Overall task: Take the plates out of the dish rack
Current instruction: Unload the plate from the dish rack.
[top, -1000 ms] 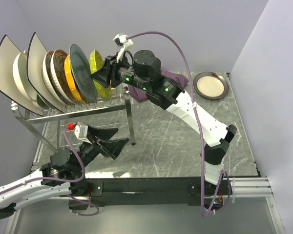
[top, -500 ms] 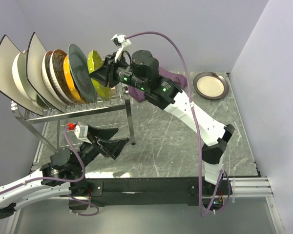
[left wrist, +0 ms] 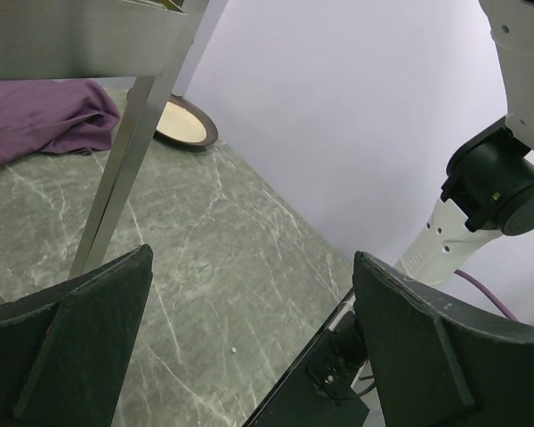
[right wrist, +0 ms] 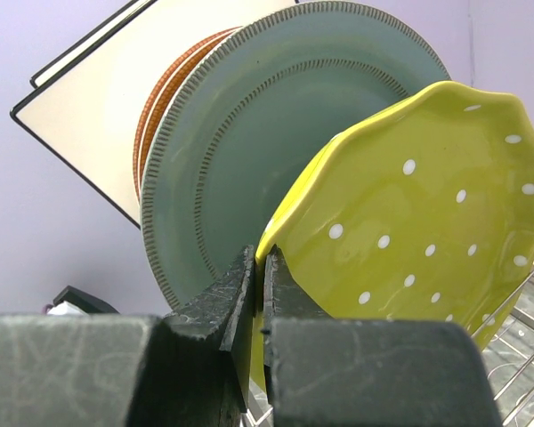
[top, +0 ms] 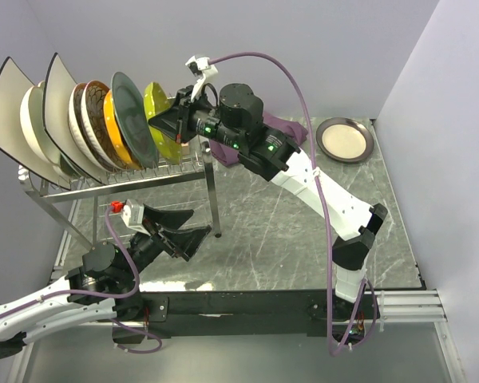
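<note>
Green marbled table (top: 263, 239). Rack (top: 128, 185) stands at left. Purple cloth (top: 290, 126) and cream plate (top: 345, 140) lie at far right.

Just a purple cloth (left wrist: 36, 116) crumpled up and a cream plate at the back of the worktop (top: 263, 231). Worktop's green, marble-looking stuff with pale veins.

Probably a robotics lab: bare lilac walls (top: 263, 32) box in a marbled table (top: 263, 227) with robot arms (top: 319, 187) bolted on.

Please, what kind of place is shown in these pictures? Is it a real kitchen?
Probably a robot test cell, not a real kitchen: plain walls box in a marble-patterned table, two robot arms are bolted at its near edge, and a dish rack of plates stands on it.
</note>
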`<control>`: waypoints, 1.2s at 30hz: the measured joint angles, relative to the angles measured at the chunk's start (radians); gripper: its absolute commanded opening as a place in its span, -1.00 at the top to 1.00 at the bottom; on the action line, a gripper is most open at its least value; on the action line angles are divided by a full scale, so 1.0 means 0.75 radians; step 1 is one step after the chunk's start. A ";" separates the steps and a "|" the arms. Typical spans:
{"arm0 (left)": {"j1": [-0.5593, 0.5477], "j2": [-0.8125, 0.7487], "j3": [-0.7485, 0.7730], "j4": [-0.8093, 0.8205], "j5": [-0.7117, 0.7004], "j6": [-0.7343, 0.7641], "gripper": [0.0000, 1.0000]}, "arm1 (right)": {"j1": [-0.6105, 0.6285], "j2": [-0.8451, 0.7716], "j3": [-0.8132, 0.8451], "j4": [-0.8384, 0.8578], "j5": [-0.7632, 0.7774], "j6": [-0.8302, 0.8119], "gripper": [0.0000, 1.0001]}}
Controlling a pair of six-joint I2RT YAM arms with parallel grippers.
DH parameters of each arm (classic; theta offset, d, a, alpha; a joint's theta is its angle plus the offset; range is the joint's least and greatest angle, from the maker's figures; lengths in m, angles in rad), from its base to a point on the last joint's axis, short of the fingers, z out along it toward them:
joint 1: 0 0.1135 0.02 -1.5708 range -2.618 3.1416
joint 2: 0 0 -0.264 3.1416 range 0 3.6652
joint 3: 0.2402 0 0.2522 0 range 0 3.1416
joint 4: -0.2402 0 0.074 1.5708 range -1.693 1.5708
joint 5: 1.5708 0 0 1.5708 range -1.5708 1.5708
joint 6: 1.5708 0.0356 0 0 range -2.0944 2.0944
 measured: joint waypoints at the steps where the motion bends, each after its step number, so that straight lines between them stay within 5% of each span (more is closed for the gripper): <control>1: 0.000 0.000 0.000 0.000 0.000 0.000 -0.99 | 0.000 -0.001 -0.001 0.004 -0.002 0.000 1.00; 36: 0.000 0.002 0.000 0.000 -0.002 0.000 -0.99 | -0.071 -0.001 0.036 0.046 -0.106 0.181 1.00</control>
